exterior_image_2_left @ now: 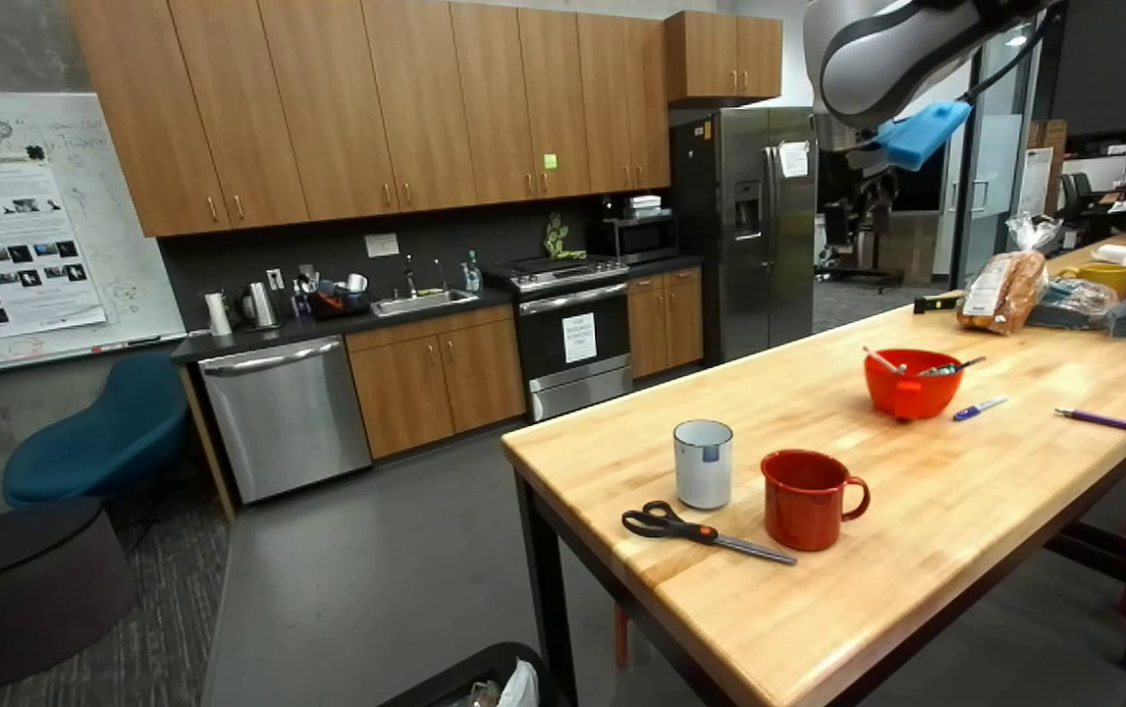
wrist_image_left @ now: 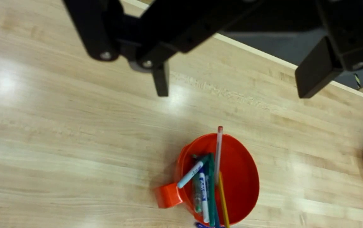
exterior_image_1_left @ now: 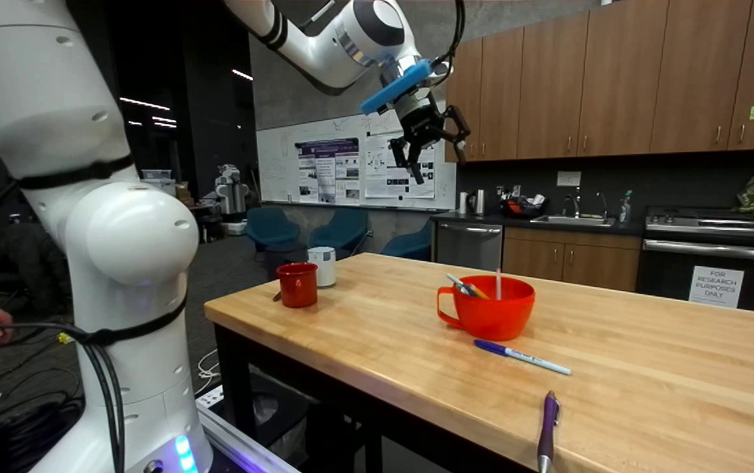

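Plainly, the relation that we judge to matter most is the one between the hand (wrist_image_left: 233, 96) and the red bowl (exterior_image_1_left: 498, 322): the bowl sits upright on the bench (exterior_image_1_left: 377, 309), below our hand and well apart from it, as both exterior views show. Our hand hangs in the air spread wide, with nothing between its fingers (wrist_image_left: 161, 84) and nothing touching them. In the wrist view we see the bowl within the sideways span of the fingertips but lower down, so we take it to be offset from the hand as well as beneath it. The handle (wrist_image_left: 168, 195) juts to the lower left there. Most of the pens and markers (wrist_image_left: 204, 196) inside run roughly up and down that view, so their long axes cross the line between the fingertips nearly square; a pale, red-tipped pen (wrist_image_left: 218, 155) pokes past the rim on the hand's side (it looks the nearest of the lot to us). On the bench, a blue-capped marker (exterior_image_1_left: 521, 357) lies with its cap end close by the bowl.
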Robot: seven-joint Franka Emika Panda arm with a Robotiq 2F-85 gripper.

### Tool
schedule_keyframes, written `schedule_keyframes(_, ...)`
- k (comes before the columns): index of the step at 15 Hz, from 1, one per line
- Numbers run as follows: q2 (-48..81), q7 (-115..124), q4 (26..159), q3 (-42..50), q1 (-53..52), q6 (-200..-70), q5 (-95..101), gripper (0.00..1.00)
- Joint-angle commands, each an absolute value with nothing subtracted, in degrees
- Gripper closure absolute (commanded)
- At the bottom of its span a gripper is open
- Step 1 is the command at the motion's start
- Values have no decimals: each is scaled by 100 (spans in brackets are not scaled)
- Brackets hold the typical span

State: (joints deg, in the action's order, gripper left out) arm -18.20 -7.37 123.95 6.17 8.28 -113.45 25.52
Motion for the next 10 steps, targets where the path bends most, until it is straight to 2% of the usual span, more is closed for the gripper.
schedule_keyframes(1,-1668,-738,12246,674,850,-11322,2553,0)
schedule_keyframes(10,-1401,-739,11983,747,892,-11304,2551,0)
